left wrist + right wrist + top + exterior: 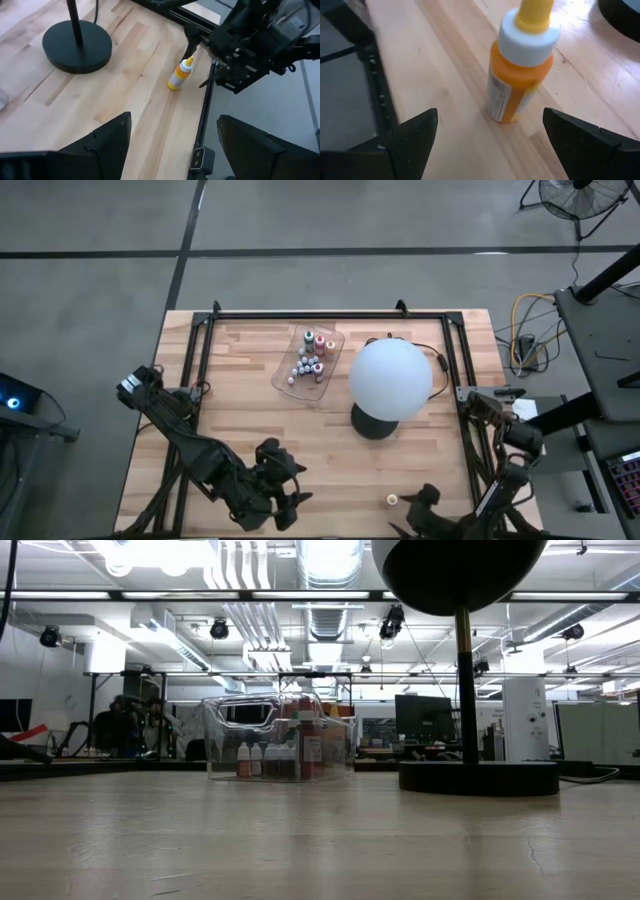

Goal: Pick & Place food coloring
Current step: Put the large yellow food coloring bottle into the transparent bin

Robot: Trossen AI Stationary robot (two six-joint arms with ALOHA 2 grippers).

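One food coloring bottle (pixel 520 75), orange-yellow with a white collar and a yellow tip, stands upright on its base near the table's near edge, right of the middle (pixel 392 500). My right gripper (pixel 490 130) is open just short of it. Its fingers stand either side of the line to the bottle and touch nothing. My left gripper (pixel 172 135) hovers open above the table's near left part (pixel 290 498), looking toward the bottle (pixel 179 75). Several more small bottles stand in the clear tray (pixel 296 376), also seen in the low view (pixel 225 740).
A big white globe (pixel 390 378) on a thin stem with a round black base (pixel 372 422) stands right of the tray, between it and the lone bottle. A black frame rail (pixel 202 115) runs along the near edge beside the bottle. Bare wood lies between the tray and the near edge.
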